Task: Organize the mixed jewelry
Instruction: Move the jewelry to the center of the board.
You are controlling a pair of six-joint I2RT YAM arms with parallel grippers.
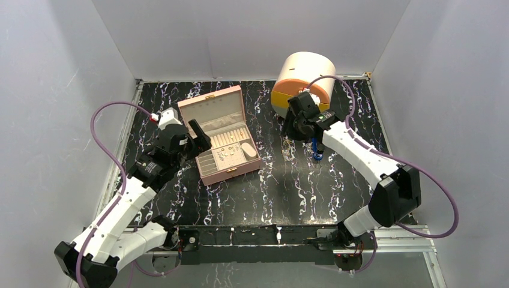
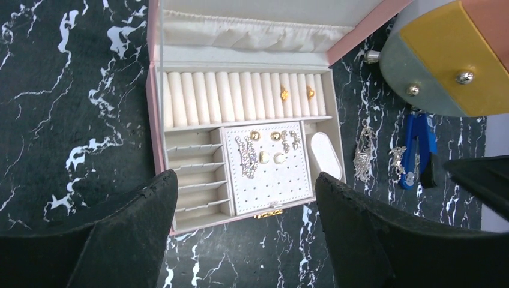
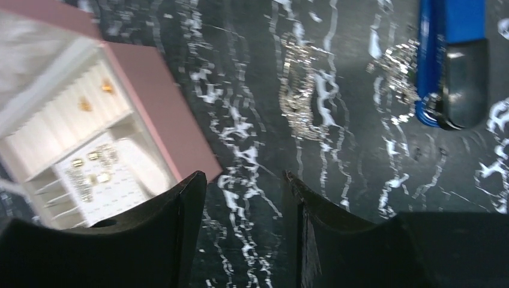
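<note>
The mixed jewelry is split between two places. Two gold pieces [image 2: 284, 93] sit in the ring rolls of the open pink box [image 1: 207, 108], and gold and silver pieces [image 2: 264, 153] rest on its dotted earring panel. Two loose silver glinting pieces [image 2: 363, 159] [image 3: 298, 90] lie on the black marble table to the right of the box, one of them [image 3: 396, 69] against a blue elongated object. My left gripper [image 2: 246, 176] hovers open above the box's left side with nothing in it. My right gripper [image 3: 244, 175] is open and empty over bare table, between the box and the loose pieces.
A round cream and orange container [image 1: 303, 81] with metal knobs [image 2: 463, 77] stands at the back right, just behind the right wrist. The blue elongated object [image 1: 316, 150] lies on the table beside the right arm. Grey walls close in the table on three sides.
</note>
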